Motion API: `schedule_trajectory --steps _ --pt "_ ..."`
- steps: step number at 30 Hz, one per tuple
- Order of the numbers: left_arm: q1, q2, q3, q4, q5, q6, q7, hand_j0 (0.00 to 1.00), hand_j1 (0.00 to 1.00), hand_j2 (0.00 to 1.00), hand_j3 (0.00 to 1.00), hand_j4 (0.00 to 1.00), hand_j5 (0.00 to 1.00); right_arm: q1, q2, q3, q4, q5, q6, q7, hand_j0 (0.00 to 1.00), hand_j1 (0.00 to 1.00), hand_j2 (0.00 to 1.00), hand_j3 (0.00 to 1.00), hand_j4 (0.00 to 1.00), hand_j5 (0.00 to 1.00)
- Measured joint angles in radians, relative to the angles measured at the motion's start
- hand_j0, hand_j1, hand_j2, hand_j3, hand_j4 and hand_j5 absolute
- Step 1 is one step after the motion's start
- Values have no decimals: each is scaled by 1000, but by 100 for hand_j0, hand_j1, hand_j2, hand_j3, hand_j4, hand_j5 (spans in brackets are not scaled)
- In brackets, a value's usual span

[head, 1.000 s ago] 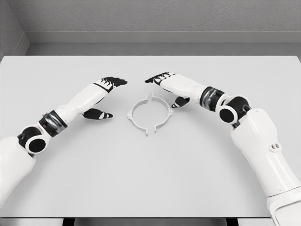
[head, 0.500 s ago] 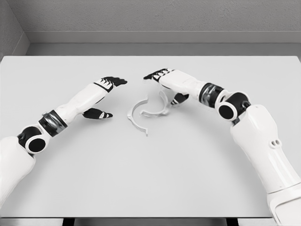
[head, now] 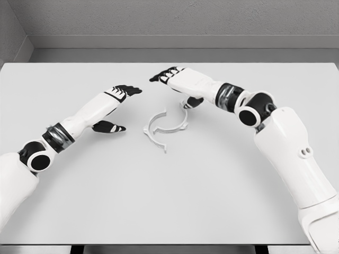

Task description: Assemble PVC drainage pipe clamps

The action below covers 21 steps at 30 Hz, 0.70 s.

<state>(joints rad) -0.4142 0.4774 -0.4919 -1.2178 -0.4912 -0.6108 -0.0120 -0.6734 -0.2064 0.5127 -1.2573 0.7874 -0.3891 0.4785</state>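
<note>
Right clamp half (head: 177, 120) got shoved out of place earlier and now overlaps the left clamp half (head: 152, 130); the neat ring is gone, the two arcs lie crossed near the tabletop (head: 169, 201) centre. Right robot hand (head: 170, 76) has swung on to about 12 o'clock of the halves, fingers spread, holding nothing, thumb (head: 193, 101) just beside the displaced half's upper end. Left robot hand (head: 117, 103) hasn't budged: at 9 o'clock of the halves, fingers apart, empty, well clear of the parts.

Step in hand, my read: aligning and pressing the two halves together; it went wrong, so this is now re-alignment. Next move likely needs the right half pulled back into place so the end tabs meet again, then both hands closing in from opposite sides. Left hand should brace the left half or it'll slide.

Nothing else on the tabletop. Only obstruction is the halves themselves: overlapped, one may be riding on the other, can't tell which sits on top. Right forearm (head: 228, 98) hangs near the parts at 2 o'clock.
</note>
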Motion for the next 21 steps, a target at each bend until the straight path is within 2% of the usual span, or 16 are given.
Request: schedule_trajectory --steps 6,12,15,18,21 --pt "-12 9 0 1 0 0 1 100 100 100 100 100 100 -25 43 54 48 27 0 0 100 100 100 100 100 100" --pt "-18 15 1 2 0 0 1 100 100 100 100 100 100 -26 57 60 73 37 0 -1 100 100 100 100 100 100" --pt "-84 67 9 32 2 0 2 100 100 100 100 100 100 -26 59 59 78 38 0 -1 100 100 100 100 100 100" --pt "-86 140 71 91 1 0 3 100 100 100 100 100 100 -26 59 61 83 39 0 -1 100 100 100 100 100 100" --pt "-87 194 100 117 2 0 3 100 100 100 100 100 100 -26 60 65 91 40 0 -2 100 100 100 100 100 100"
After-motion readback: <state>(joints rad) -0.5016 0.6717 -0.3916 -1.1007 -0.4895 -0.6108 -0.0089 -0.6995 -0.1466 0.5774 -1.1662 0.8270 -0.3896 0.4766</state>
